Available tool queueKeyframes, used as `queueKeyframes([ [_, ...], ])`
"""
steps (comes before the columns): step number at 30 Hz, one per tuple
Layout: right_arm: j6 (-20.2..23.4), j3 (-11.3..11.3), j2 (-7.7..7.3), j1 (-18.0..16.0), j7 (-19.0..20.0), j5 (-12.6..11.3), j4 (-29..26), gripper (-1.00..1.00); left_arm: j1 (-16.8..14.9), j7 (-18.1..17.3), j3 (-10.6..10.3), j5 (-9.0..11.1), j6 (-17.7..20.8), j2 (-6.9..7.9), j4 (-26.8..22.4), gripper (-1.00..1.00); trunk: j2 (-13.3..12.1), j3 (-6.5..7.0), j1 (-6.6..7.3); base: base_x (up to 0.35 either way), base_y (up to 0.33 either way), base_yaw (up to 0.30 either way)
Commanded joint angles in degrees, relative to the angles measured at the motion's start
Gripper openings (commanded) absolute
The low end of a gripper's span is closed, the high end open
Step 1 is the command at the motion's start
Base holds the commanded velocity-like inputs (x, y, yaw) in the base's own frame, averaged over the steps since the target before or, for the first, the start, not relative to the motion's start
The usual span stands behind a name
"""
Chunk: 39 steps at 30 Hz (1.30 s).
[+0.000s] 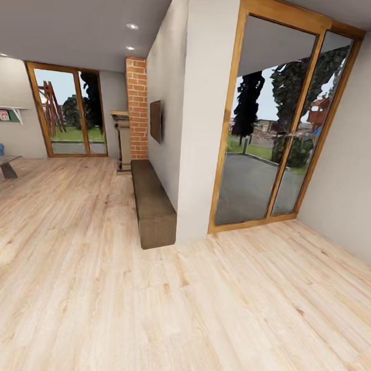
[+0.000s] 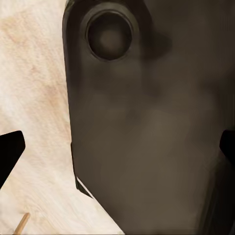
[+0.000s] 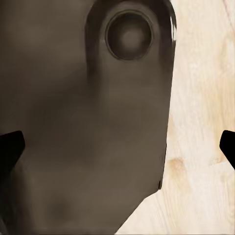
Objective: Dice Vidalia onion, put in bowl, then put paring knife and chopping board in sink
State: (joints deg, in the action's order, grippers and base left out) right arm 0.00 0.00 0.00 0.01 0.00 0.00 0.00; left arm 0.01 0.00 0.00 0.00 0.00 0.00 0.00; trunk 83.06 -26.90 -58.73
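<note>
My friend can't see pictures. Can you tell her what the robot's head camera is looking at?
A room with a pale wooden floor, no kitchen in sight. A white wall juts toward the camera, with a long brown bench along its left side and a tall wood-framed glass door on its right.

Home living area: wooden floor (image 1: pixel 143 315), glazed patio doors (image 1: pixel 278 125), brick column (image 1: pixel 136 107).

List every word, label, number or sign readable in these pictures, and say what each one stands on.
No text can be read.
The small coloured items on the white wall shelf at the far left may carry print, but they are too small and blurred to read.
The dark flat wall panel and the red brick column bear no lettering.
</note>
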Motion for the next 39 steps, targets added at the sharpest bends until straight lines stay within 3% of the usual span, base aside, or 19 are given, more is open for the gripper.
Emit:
queueKeyframes([
  [1,-0.09,0.0,0.33,-0.09,-0.27,-0.09,-0.33,1.0,0.17,-0.03,0.26,-0.09,-0.09,0.26,-0.16,1.0,0.02,-0.03,0.0,0.0,0.0,0.0],
  [10,-0.2,0.0,1.95,-0.09,-0.26,-0.09,-1.27,1.0,0.17,-0.01,0.34,-0.1,-0.09,0.26,-0.34,1.0,0.02,-0.03,0.0,0.0,0.0,0.0],
  [20,-0.46,0.04,2.05,-0.09,-0.25,0.01,-1.41,1.0,0.17,0.0,0.26,-0.25,-0.51,0.31,-0.64,1.0,0.02,-0.03,0.0,0.0,0.0,0.0],
  [31,-3.98,0.03,2.0,-0.09,-0.71,0.24,-3.77,1.0,0.17,0.23,0.57,0.06,-4.04,2.78,-3.91,1.0,0.02,-0.03,0.0,0.0,0.0,0.0],
  [39,-6.54,-0.03,2.0,-0.09,-1.91,0.28,-6.35,1.0,0.17,0.28,0.69,0.17,-5.34,3.62,-6.49,1.0,0.02,-0.03,0.0,0.0,0.0,0.0],
])
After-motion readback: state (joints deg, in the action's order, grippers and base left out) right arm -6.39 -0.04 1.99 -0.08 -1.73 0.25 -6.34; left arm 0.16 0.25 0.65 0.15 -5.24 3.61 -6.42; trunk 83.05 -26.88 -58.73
